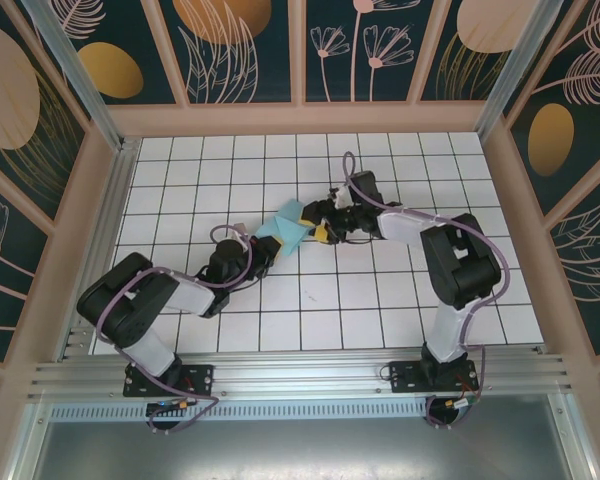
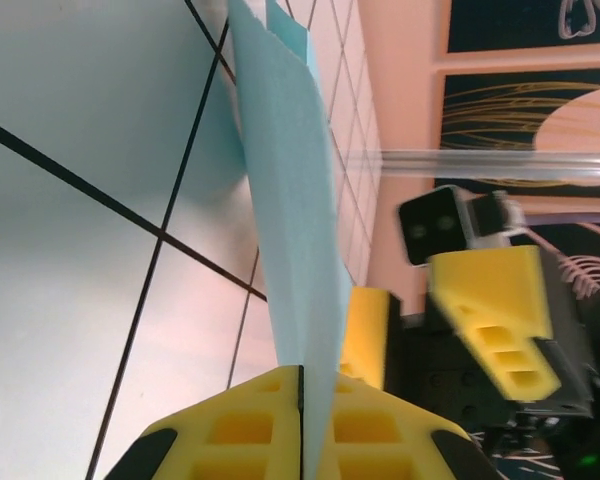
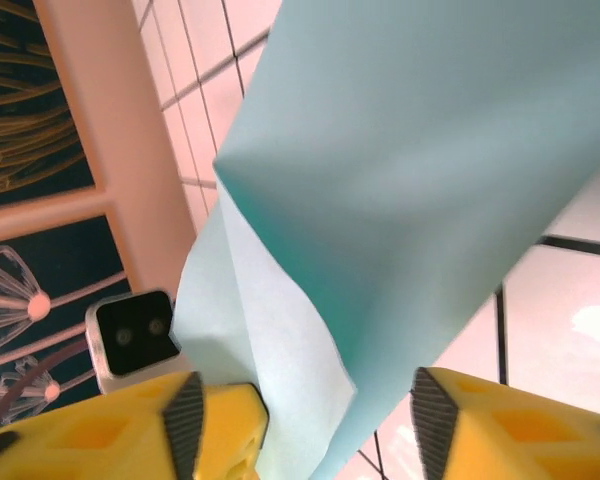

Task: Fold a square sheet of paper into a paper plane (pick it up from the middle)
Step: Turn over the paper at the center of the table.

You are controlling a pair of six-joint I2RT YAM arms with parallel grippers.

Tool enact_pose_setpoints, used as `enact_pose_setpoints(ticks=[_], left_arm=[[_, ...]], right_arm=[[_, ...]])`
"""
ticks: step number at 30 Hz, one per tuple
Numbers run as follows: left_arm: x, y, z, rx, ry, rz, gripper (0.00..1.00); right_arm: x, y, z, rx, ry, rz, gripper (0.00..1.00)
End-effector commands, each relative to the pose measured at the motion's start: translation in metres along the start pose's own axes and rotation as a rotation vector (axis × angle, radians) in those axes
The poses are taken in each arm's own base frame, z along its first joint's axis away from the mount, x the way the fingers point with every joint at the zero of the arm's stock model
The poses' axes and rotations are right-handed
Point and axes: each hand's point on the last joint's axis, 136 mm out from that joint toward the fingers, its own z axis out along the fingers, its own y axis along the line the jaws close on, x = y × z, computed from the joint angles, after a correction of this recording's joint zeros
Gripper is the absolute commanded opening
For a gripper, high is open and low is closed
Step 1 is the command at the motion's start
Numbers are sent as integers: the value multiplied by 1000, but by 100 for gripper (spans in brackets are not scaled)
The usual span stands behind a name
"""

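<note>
Near the middle of the white grid table [image 1: 380, 310], my left claw [image 2: 300, 390] is pinched shut on the turquoise sheet of paper [image 2: 290, 200], which runs edge-on away from it. My right claw [image 3: 310, 430] sits just beside, its yellow fingers [image 3: 225, 425] standing apart with a folded part of the sheet between them.

White gridded tabletop [image 1: 380, 320] enclosed by patterned walls [image 1: 40, 130].
Dark panels [image 1: 240, 45] painted with gold ovals and pale plants are framed in pinkish wood [image 1: 300, 118]; a metal rail [image 1: 300, 375] is fixed along the near edge.
</note>
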Motion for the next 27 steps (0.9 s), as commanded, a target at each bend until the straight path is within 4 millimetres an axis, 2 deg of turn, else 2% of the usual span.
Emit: enact_pose_setpoints(ticks=[1, 6, 12, 16, 20, 22, 25, 27], left_arm=[[-7, 4, -4, -177, -13, 215, 8], [-45, -13, -34, -527, -85, 559, 9], [-88, -43, -70, -851, -166, 800, 8], [-111, -44, -89, -1115, -197, 918, 8], [-116, -34, -96, -1338, -175, 1033, 8], [-113, -27, -90, -1417, -145, 1084, 8], [-95, -21, -69, -1456, -95, 1172, 8], [-76, -17, -48, -1445, -54, 1227, 8]], right_arm=[[-27, 8, -37, 60, -152, -86, 69], [-44, -11, -66, 153, -266, -93, 70], [-48, -27, -81, 189, -311, -65, 70], [-48, -37, -90, 199, -332, -40, 70], [-49, -46, -104, 208, -366, -15, 70], [-50, -51, -112, 211, -383, -2, 70], [-52, -58, -124, 214, -412, 20, 70], [-53, -62, -132, 213, -430, 34, 70]])
